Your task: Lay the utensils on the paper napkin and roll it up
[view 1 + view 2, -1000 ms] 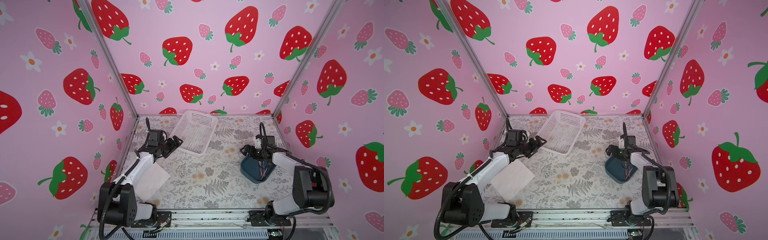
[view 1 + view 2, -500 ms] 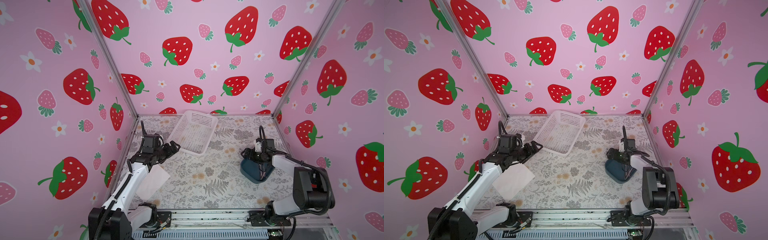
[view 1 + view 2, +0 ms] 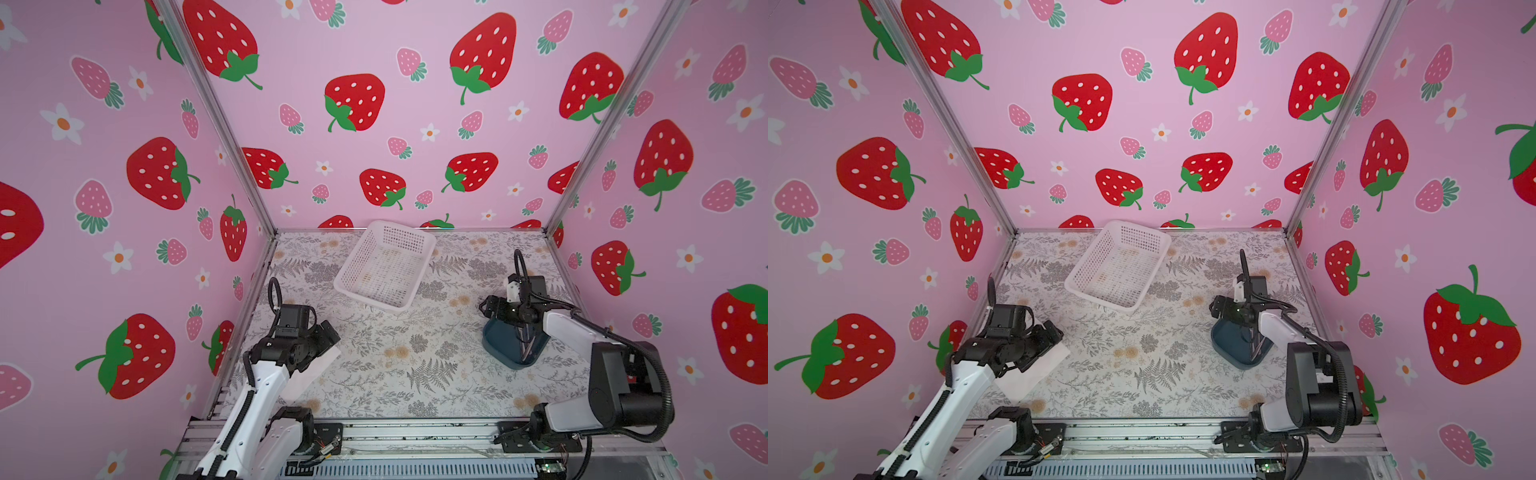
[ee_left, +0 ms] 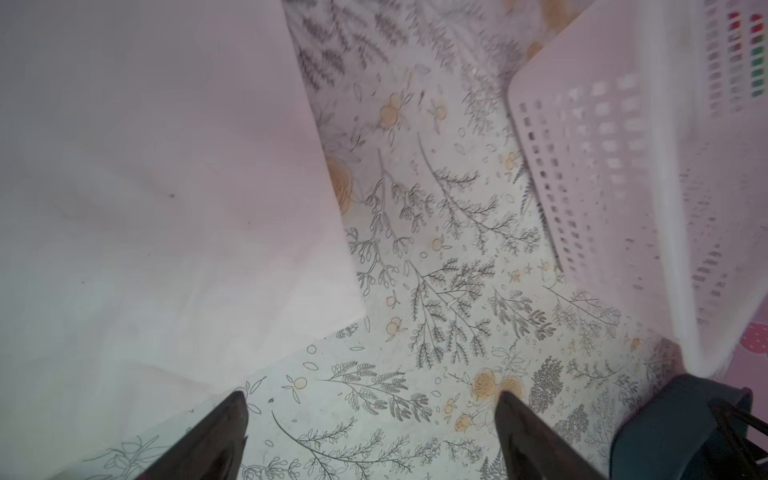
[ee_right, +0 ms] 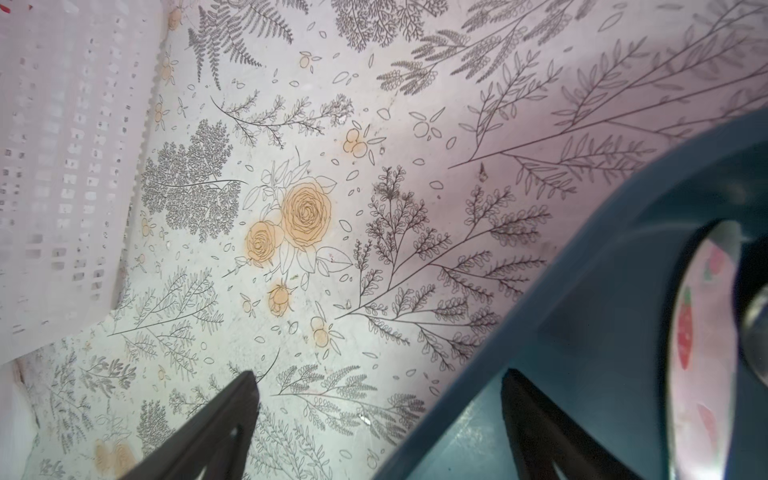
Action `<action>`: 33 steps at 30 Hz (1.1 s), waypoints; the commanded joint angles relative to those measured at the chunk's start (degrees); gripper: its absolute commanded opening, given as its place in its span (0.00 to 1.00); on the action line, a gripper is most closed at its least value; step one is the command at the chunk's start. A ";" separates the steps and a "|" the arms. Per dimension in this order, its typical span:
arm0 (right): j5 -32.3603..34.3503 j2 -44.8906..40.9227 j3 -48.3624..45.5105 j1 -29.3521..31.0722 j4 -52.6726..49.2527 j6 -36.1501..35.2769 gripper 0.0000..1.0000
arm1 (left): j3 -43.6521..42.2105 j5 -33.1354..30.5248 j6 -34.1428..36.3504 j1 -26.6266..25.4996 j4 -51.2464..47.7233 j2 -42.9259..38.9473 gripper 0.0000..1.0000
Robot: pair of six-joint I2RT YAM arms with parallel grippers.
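The paper napkin [image 3: 305,376] [image 3: 1034,372] lies flat at the front left, partly hidden under my left arm; it fills one side of the left wrist view [image 4: 145,187]. My left gripper [image 3: 329,332] [image 3: 1055,332] [image 4: 370,397] hovers open over the napkin's far corner, holding nothing. The utensils [image 3: 525,345] [image 3: 1254,345] lie as shiny metal pieces inside a dark blue container [image 3: 498,347] [image 3: 1229,347] on the right. My right gripper [image 3: 489,305] [image 3: 1216,305] [image 5: 379,374] is open and straddles that container's rim [image 5: 602,332], one finger inside and one outside.
A white perforated basket [image 3: 361,253] [image 3: 1094,266] sits tilted at the back middle, its wall also showing in both wrist views [image 4: 582,166] [image 5: 62,166]. Pink strawberry walls close in three sides. A metal rail runs along the front edge.
My left arm has drawn back from beside the basket toward the front, bringing its open gripper over the napkin. The right gripper has stayed at the blue container.
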 commanded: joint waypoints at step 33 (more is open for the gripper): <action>1.93 -13.21 -4.35 0.33 -5.38 -0.22 0.95 | -3.52 -2.66 -9.34 -26.29 15.73 13.05 0.86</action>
